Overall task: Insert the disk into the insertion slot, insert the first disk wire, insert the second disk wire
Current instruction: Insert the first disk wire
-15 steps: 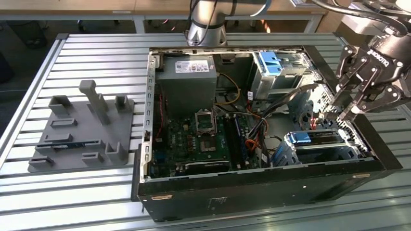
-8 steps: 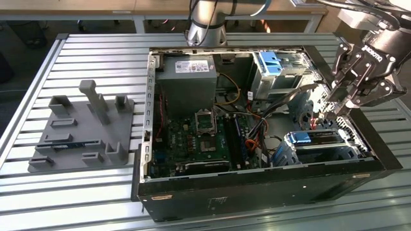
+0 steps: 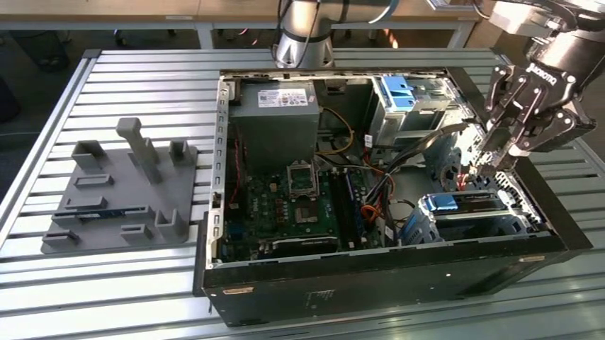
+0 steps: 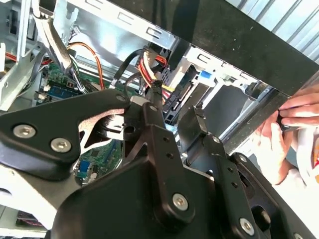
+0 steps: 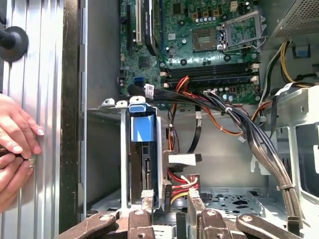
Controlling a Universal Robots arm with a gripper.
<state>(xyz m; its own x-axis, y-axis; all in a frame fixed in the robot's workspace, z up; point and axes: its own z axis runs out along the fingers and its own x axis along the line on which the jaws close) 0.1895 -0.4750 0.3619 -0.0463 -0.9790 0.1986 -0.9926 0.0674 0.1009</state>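
We found the disk point(image 5: 142, 130) seated in the slot point(image 5: 123, 159); the spread claw point(image 5: 169, 197) hovered just beside it, the wire plug point(image 5: 182, 180) lying straight ahead, near its tips.

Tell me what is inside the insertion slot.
The disk sits inside the insertion slot, its light-blue frame showing. The slot's metal walls cover most of its body.

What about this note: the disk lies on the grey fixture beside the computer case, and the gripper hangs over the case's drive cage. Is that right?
One thing is wrong. The disk is not on the grey fixture: the exterior view shows it seated in the insertion slot inside the computer case. The gripper does hang over that cage.
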